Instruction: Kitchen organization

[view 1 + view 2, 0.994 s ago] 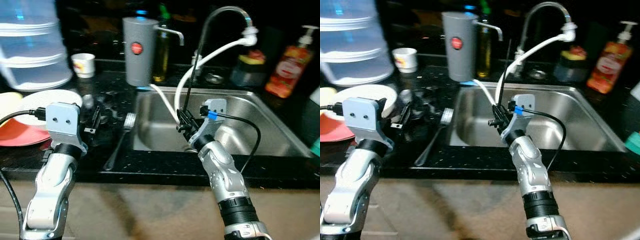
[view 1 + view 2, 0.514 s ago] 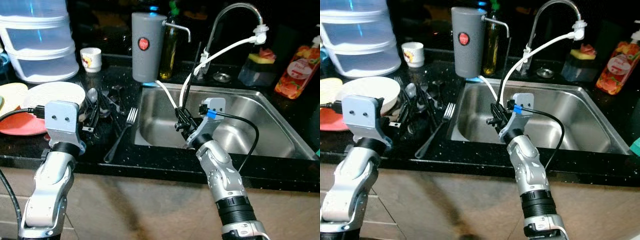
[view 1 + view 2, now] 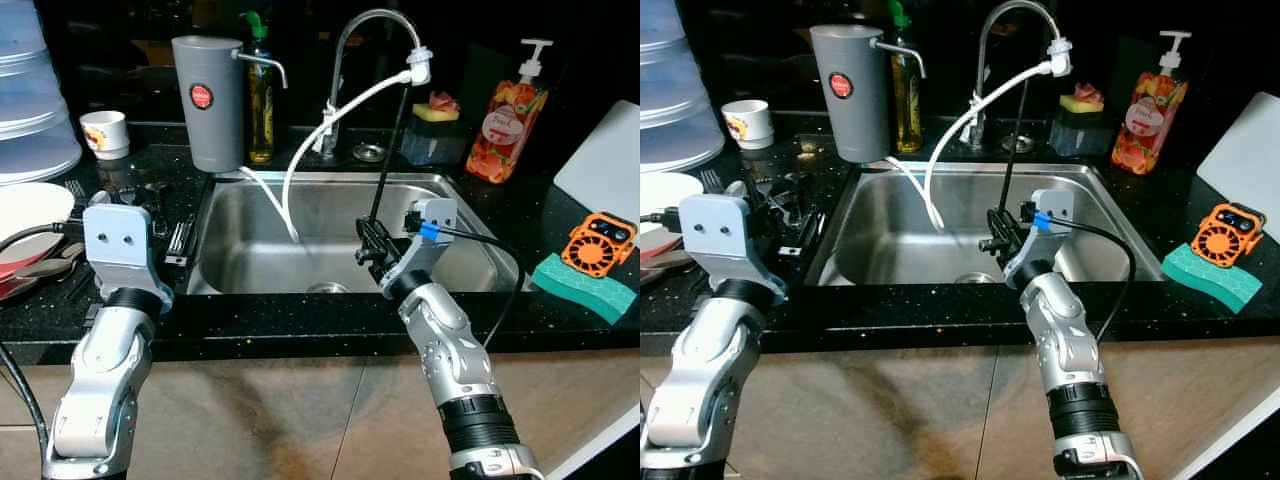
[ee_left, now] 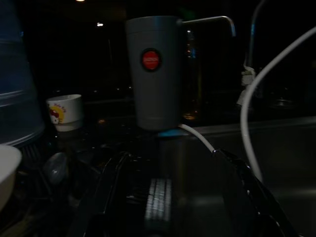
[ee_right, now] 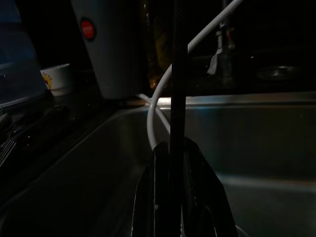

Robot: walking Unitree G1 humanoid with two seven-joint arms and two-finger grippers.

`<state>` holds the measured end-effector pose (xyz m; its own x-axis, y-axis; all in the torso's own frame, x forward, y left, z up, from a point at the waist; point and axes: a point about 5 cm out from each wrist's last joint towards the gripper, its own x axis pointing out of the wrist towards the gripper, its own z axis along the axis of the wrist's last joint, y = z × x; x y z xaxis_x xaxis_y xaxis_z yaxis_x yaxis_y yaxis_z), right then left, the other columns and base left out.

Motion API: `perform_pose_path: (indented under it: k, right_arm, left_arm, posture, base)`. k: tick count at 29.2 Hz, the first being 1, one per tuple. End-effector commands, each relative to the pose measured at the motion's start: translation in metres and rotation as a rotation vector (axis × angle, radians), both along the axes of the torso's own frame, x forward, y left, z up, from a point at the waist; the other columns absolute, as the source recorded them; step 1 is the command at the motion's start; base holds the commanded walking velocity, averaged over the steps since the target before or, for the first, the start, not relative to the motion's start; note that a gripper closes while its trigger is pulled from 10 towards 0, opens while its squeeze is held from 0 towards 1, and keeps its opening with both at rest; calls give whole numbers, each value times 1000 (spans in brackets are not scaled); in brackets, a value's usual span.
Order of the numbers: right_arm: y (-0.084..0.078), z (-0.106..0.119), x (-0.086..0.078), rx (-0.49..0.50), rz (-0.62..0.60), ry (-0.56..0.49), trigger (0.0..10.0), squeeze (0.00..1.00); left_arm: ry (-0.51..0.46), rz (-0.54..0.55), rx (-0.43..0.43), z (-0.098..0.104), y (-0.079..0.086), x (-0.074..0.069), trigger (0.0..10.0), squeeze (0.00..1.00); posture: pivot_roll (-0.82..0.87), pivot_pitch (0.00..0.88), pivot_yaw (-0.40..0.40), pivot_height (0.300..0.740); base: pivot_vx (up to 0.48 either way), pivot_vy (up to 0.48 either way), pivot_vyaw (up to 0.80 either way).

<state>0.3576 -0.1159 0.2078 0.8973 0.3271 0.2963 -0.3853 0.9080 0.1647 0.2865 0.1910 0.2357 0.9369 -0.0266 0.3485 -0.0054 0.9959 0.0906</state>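
Upright, black rod (image 3: 388, 150) in right end effector (image 3: 368, 243), over sink (image 3: 300, 215)

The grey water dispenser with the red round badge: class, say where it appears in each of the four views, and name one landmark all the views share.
Left eye view: grey water dispenser upper left, behind the sink's left corner.
Right eye view: upper left.
Left wrist view: centre, upright.
Right wrist view: upper left, partly cut off.
Shared landmark: the white hose curving into the sink.

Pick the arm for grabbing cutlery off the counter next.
Left. Left gripper is open, over the counter beside the cutlery pile; right gripper is shut on a thin black rod over the sink.
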Motion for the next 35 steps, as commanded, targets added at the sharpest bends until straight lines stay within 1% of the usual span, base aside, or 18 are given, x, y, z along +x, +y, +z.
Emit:
perform_pose_path:
  k: [1,3,6,7,10,14,21,23,24,25,26,27,28,30,31,33,34,35]
  right_arm:
    - [5,-2,0,7,18,16,10000,0]
    - [5,-2,0,7,22,14,10000,0]
    - [5,-2,0,6,24,13,10000,0]
    - [5,-2,0,6,24,13,10000,0]
    - [6,-1,0,7,26,12,10000,0]
    - [5,-1,1,8,23,10,10000,0]
    - [1,1,3,2,2,2,10000,0]
    - [1,2,4,-6,-1,-3,10000,0]
    - [1,3,8,-56,-1,-9,10000,0]
    - [1,4,9,-75,1,-9,10000,0]
    - [1,4,9,-75,1,-9,10000,0]
    - [5,7,17,-145,19,-19,10000,0]
    - [5,7,17,-145,19,-19,10000,0]
    - [8,9,25,-230,29,-25,10000,0]
    - [10,9,30,-280,39,-18,10000,0]
    - [14,7,36,-397,70,7,10000,0]
    - [14,7,36,-397,70,7,10000,0]
    - [15,5,39,-462,87,16,10000,0]
  left_arm:
    - [1,14,0,1,3,-2,10000,0]
    - [3,9,-5,1,4,-3,10000,0]
    - [19,-7,-35,-1,3,-2,10000,0]
    - [12,-9,-25,0,3,-3,10000,0]
    - [11,0,16,2,2,-3,10000,0]
    - [5,-20,53,6,-1,-1,10000,0]
    - [14,-84,60,6,-11,-1,10000,0]
    - [30,-96,77,4,-12,1,10000,0]
    - [65,-140,119,2,-16,5,10000,0]
    - [78,-156,135,2,-17,6,10000,0]
    - [78,-156,135,2,-17,6,10000,0]
    - [113,-230,130,1,-22,11,10000,0]
    - [113,-230,130,1,-22,11,10000,0]
    - [152,-317,152,6,-27,18,10000,0]
    - [166,-361,173,10,-29,22,10000,0]
    - [212,-424,273,13,-32,27,10000,0]
    - [212,-424,273,13,-32,27,10000,0]
    - [240,-435,314,13,-31,30,10000,0]
  posture:
    - [74,45,-72,740]
    - [74,42,-73,740]
    - [73,38,-74,740]
    - [74,36,-75,740]
    - [75,31,-76,740]
    - [75,28,-76,740]
    - [71,25,-69,740]
    - [70,26,-69,740]
    - [67,34,-67,740]
    - [67,34,-67,740]
    - [67,34,-67,740]
    - [66,39,-71,740]
    - [66,39,-71,740]
    - [69,48,-74,740]
    - [76,59,-79,740]
    - [82,66,-85,740]
    - [82,66,-85,740]
    - [83,71,-86,740]
  base:
    - [0,0,0]
    - [0,0,0]
    - [0,480,0]
    - [0,480,0]
    - [0,0,0]
    - [0,0,0]
    - [0,0,0]
    - [0,0,0]
    - [0,0,0]
    - [0,0,0]
    - [0,0,0]
    - [0,0,0]
    - [0,0,0]
    - [0,0,0]
    - [0,0,0]
    - [0,0,0]
    - [0,0,0]
    - [0,0,0]
